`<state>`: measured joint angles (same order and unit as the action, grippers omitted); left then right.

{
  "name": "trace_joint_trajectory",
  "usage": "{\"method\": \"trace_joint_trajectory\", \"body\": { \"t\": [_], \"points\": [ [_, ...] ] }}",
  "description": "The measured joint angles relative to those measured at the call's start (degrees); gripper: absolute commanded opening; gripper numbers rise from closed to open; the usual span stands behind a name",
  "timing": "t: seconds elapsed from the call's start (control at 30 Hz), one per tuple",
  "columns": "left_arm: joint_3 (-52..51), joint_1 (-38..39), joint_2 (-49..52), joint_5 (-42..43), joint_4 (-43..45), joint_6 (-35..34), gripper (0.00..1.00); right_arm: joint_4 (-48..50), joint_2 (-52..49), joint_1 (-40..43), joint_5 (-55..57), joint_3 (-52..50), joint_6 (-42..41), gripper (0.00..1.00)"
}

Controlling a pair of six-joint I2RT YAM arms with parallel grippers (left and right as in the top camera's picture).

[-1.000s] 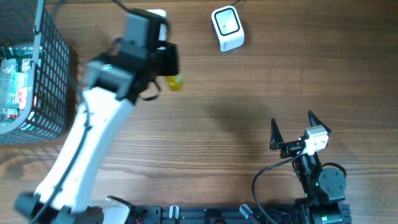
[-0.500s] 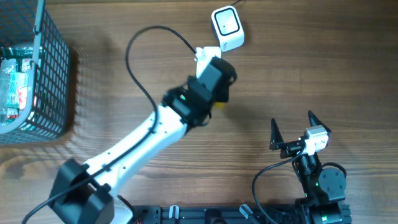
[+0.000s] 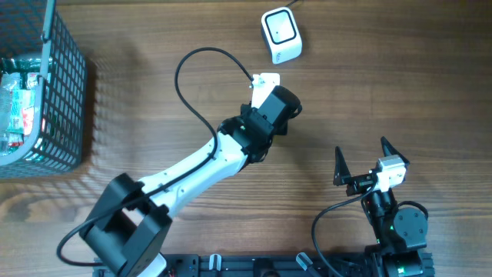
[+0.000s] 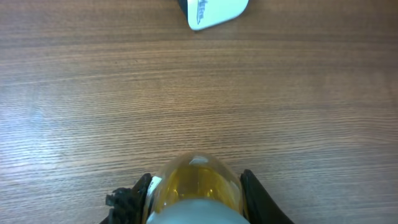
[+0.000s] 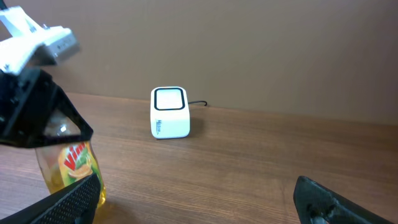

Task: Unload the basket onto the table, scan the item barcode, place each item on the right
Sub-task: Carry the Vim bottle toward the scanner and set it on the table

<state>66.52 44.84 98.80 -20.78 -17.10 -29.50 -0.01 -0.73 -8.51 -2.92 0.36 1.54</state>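
Grip: left gripper (image 4: 196, 198) clamps clear plastic bottle of yellow liquid (image 5: 69, 169)
Scanner: white boxy scanner (image 3: 281, 35) beyond bottle
Right gripper (image 3: 360, 147): spread wide, empty

A brown wooden table (image 3: 384, 92) with fine lengthwise grain is seen filling the overhead view. Behind its far edge, a plain matt taupe wall (image 5: 249, 43) is shown in the right wrist view. The wood is lit evenly, and only soft shadows are cast on it.

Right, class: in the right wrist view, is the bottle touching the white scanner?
No, the bottle is left of the scanner, clearly apart from it.
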Motion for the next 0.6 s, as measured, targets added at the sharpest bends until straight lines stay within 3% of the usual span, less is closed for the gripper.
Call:
{"method": "trace_joint_trajectory", "body": {
  "t": [0.17,0.3,0.33,0.6],
  "points": [
    [-0.04,0.0,1.33,0.83,1.4,-0.09,0.46,0.0,0.0,0.0,0.0,0.0,0.0,1.0],
    [-0.04,0.02,1.33,2.75,1.51,-0.28,0.81,0.0,0.0,0.0,0.0,0.0,0.0,1.0],
    [-0.04,0.02,1.33,3.17,1.33,-0.81,0.85,0.0,0.0,0.0,0.02,0.0,0.0,1.0],
    [-0.04,0.02,1.29,4.22,0.59,0.26,0.93,0.0,0.0,0.0,0.02,0.0,0.0,1.0]
  ]
}}
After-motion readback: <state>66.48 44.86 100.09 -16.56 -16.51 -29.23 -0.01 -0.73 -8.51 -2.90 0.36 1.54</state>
